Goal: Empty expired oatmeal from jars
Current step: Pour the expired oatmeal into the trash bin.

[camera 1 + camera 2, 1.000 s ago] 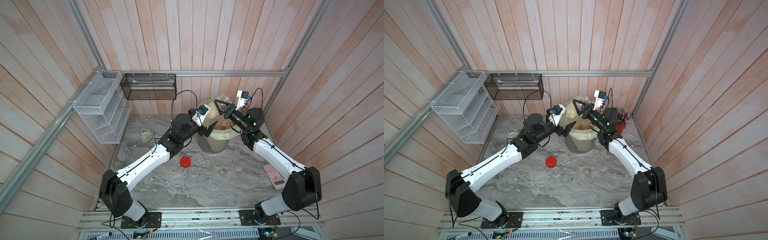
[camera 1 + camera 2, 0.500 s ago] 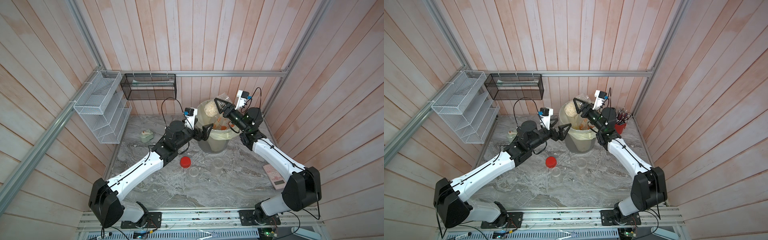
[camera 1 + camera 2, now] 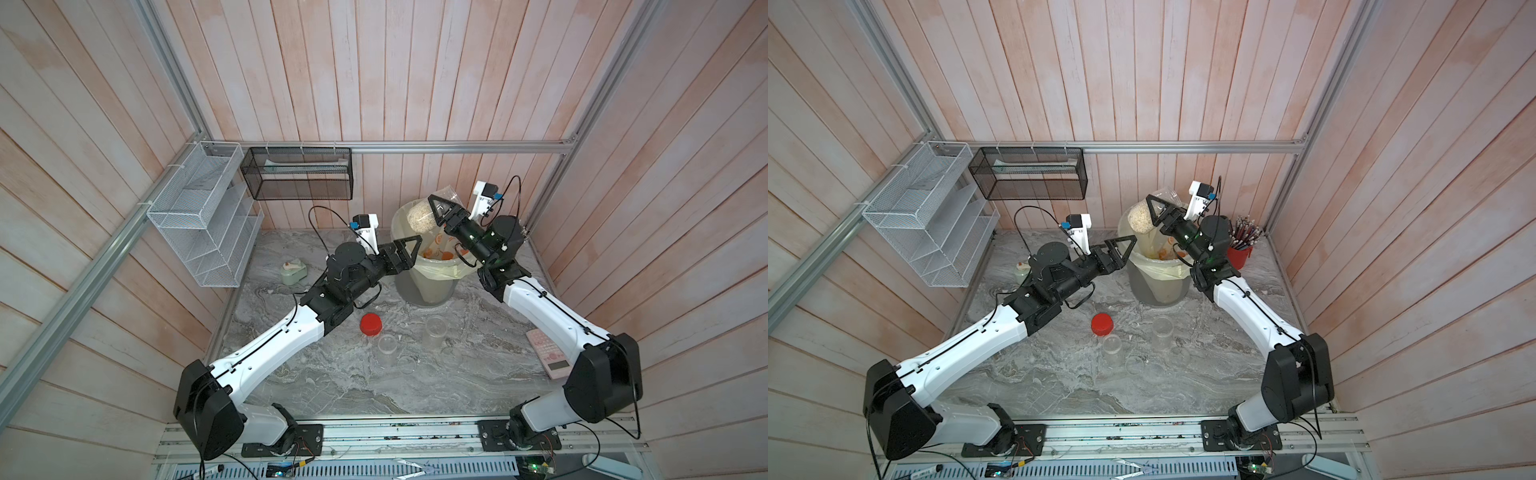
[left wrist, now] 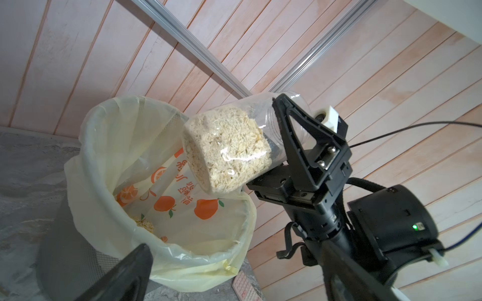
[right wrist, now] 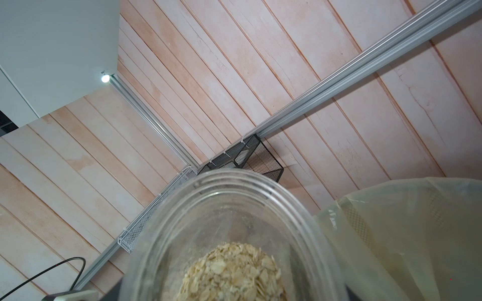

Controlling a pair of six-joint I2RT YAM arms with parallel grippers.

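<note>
My right gripper (image 3: 442, 210) (image 3: 1158, 212) (image 4: 300, 146) is shut on a clear jar (image 3: 424, 218) (image 3: 1140, 218) (image 4: 227, 148) (image 5: 234, 221), held tilted above the grey bin (image 3: 424, 291) (image 3: 1156, 291) with its yellowish bag (image 4: 86, 156). Oatmeal (image 4: 229, 151) (image 5: 232, 271) fills the jar's lower end. A little oatmeal (image 4: 143, 224) lies in the bag. My left gripper (image 3: 409, 249) (image 3: 1125, 249) (image 4: 234, 281) hangs open and empty at the bin's left rim. Two empty jars (image 3: 387, 345) (image 3: 435, 330) and a red lid (image 3: 370, 324) (image 3: 1102, 324) are on the table.
A white wire shelf (image 3: 199, 216) and a black mesh basket (image 3: 299, 174) hang on the walls at back left. A pink calculator (image 3: 548, 353) lies at the right edge, a red pencil cup (image 3: 1241, 249) stands behind the right arm, and a small green object (image 3: 293, 269) lies at left.
My left gripper has drawn back from the held jar, to the left, to the bin's left rim. The right arm and its jar have hardly moved.
</note>
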